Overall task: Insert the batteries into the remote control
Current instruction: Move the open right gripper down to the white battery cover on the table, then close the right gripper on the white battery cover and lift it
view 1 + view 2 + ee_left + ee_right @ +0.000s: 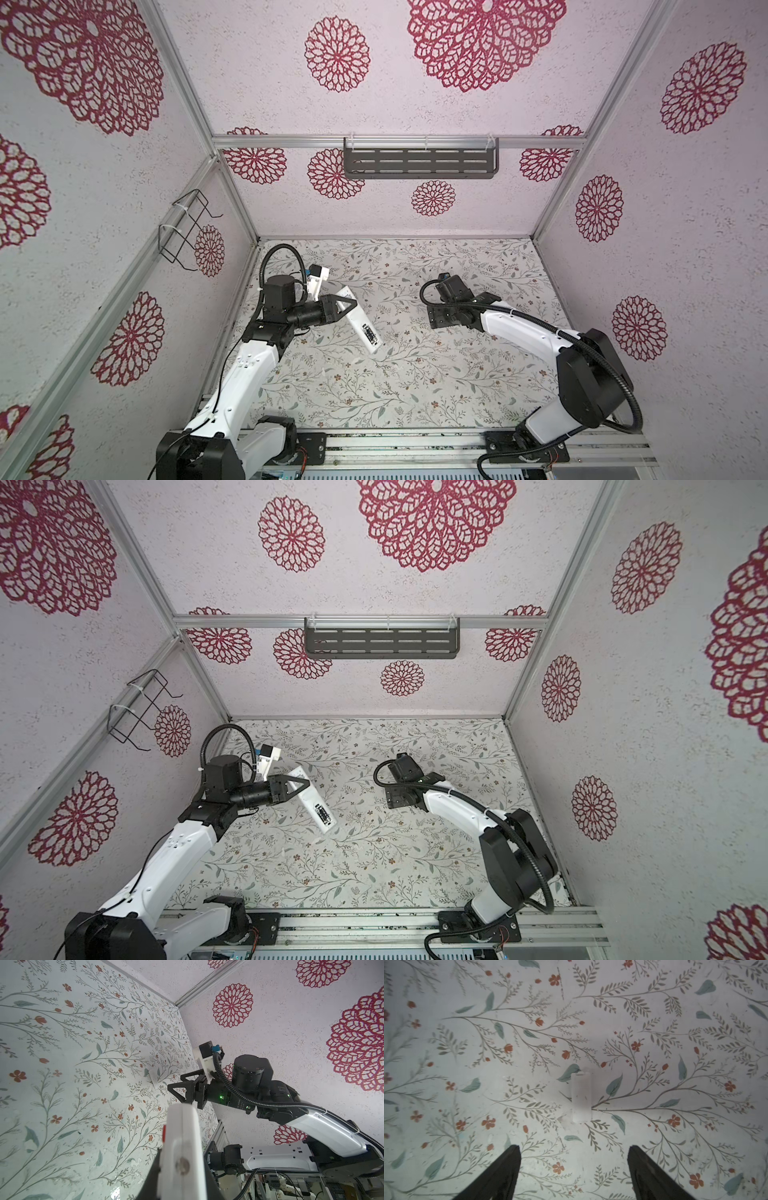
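Note:
My left gripper is shut on the remote control, a slim white bar held tilted above the floral table, with its open battery compartment facing up. In the left wrist view the remote control fills the space between the jaws, and a small round silvery spot shows on it. My right gripper hangs open over the table, nothing between its fingers. A small white rectangular cover piece lies flat just ahead of it. The batteries are out of view.
A black slotted shelf hangs on the back wall and a wire rack on the left wall. An aluminium rail runs along the table's front edge, carrying both arm bases.

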`<state>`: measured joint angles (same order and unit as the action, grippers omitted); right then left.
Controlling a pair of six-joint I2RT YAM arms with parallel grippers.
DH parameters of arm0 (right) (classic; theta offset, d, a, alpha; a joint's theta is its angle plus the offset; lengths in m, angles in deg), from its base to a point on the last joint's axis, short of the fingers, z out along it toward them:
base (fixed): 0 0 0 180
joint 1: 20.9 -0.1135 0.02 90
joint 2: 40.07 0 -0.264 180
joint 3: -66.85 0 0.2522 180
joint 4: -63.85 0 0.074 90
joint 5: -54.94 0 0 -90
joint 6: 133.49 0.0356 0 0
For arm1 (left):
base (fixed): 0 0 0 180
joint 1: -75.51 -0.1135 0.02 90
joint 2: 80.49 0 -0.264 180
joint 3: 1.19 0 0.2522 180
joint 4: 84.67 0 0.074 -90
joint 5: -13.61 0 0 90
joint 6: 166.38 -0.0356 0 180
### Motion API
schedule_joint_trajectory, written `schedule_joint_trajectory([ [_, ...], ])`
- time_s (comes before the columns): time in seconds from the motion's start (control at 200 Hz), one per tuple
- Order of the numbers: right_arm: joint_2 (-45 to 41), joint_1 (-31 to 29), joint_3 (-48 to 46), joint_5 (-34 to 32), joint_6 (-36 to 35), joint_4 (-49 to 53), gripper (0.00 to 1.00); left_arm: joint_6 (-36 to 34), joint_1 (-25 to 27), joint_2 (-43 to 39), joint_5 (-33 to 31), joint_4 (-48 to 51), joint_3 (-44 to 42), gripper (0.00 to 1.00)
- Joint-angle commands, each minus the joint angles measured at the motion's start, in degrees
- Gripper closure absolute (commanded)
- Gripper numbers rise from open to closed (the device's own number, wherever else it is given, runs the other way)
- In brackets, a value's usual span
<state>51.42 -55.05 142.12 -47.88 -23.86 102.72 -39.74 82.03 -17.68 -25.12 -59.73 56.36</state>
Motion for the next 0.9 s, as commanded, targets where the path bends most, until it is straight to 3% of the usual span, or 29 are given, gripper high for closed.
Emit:
schedule_joint_trajectory([
  [0.0, 2.39, 0.96, 2.44, -3.57, -0.07, 1.91, 0.18, 1.73, -0.26, -1.95, -0.29, -3.92, -0.87, 1.0],
  [0.155, 8.05, 1.88, 4.21, -1.85, -1.66, -0.59, 0.28, 3.99, -0.28, -2.87, -0.82, -6.92, -2.6, 1.0],
  [0.32, 13.18, 2.5, 5.95, 0.96, -2.49, -2.47, 0.3, 4.84, -0.22, -3.66, -0.87, -7.71, -3.26, 1.0],
  [0.56, 15.31, 4.67, 4.28, 5.8, -2.23, -6.52, 0.31, 4.78, -0.24, -4.21, -1.69, -7.64, -3.62, 1.0],
  [0.895, 16.04, 5.08, 3.49, 9.68, -2.92, -8.27, 0.42, 4.82, -0.28, -3.75, -1.69, -8.01, -3.62, 1.0],
])
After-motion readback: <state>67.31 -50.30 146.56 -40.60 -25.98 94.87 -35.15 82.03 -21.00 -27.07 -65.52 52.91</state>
